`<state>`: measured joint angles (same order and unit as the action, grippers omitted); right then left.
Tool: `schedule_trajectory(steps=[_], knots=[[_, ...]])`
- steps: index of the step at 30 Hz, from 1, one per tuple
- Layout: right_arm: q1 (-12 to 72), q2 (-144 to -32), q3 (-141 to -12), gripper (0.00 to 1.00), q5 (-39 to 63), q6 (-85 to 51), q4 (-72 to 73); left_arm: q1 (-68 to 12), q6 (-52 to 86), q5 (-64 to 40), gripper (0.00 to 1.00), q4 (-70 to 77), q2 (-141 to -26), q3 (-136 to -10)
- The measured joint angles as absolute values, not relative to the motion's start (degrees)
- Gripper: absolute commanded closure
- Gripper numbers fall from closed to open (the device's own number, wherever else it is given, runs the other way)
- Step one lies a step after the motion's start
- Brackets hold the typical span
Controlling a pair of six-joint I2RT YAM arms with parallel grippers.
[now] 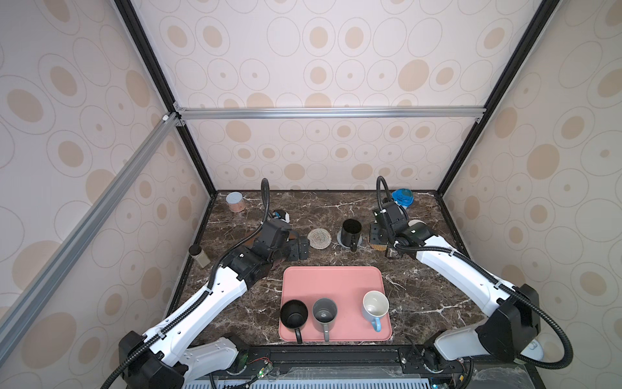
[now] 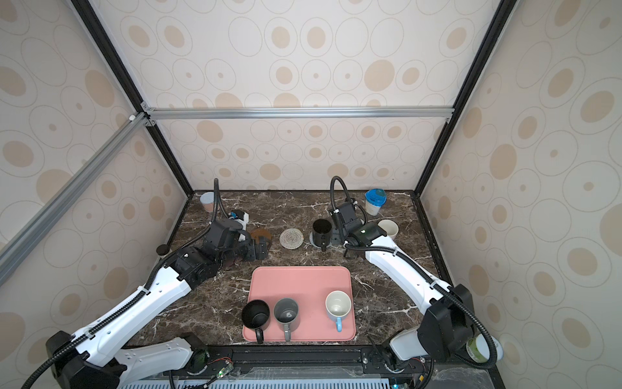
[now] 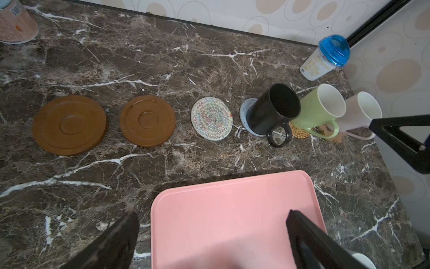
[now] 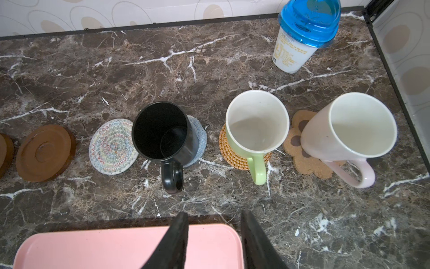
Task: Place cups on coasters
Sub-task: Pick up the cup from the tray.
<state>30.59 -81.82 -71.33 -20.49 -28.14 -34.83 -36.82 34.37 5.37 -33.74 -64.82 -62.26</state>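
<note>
The fingers (image 4: 176, 242) of my right gripper (image 4: 214, 213) stood partly apart with nothing between them. The fingers (image 3: 111, 242) of my left gripper (image 3: 211, 213) were spread wide, also empty. Neither pair touched a cup.

Nearest both sets of tips was the far edge of the pink tray (image 3: 232, 205). Ahead of the right fingers, 3 cups stood on coasters:
- the black mug (image 4: 160, 132) on the blue-grey woven coaster (image 4: 200, 139)
- the light green mug (image 4: 256, 121) on the tan rattan coaster (image 4: 228, 151)
- the white-pink mug (image 4: 349, 125) on the paw-shaped coaster (image 4: 295, 139)

Ahead of the left fingers, 3 coasters lay bare. The whitish woven coaster (image 3: 211, 118) was just beside the black mug, and beyond it were a brown wooden disc (image 3: 147, 121) and a second disc (image 3: 69, 124).

Behind both grippers, well apart from the fingers, the other 3 cups waited upright at the tray's near end. These were a second black mug (image 1: 294, 315), the grey mug (image 1: 324, 311) and the white mug with light blue outside (image 1: 375, 304).

I judged the job half done, with 3 of 6 seated and 3 to fetch. Either arm would have to pull back over the tray to pick one up. The left looked better placed for the 2 discs.
</note>
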Motion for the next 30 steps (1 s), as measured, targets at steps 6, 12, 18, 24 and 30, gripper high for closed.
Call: schedule_trajectory(steps=[6, 12, 18, 24, 30], knots=[[30.4, -81.8, -71.4, 0.59, -19.2, -28.1, -34.8, -41.3, 37.1, 6.4, 0.0, -40.5, -64.2, -64.6], [30.2, -81.8, -71.3, 0.59, -17.9, -28.0, -34.8, -47.6, 43.0, 6.5, 0.0, -47.4, -62.3, -64.5], [30.2, -81.8, -71.3, 0.59, -16.5, -28.0, -34.8, -52.6, 49.6, 6.3, 0.01, -52.1, -60.0, -63.6], [30.2, -81.8, -69.8, 0.59, -15.8, -28.0, -34.8, -56.4, 56.0, 5.3, 0.03, -57.4, -57.6, -63.3], [30.1, -81.0, -69.0, 0.59, -14.7, -28.0, -34.7, -59.6, 62.1, 2.3, 0.08, -62.5, -55.7, -61.8]])
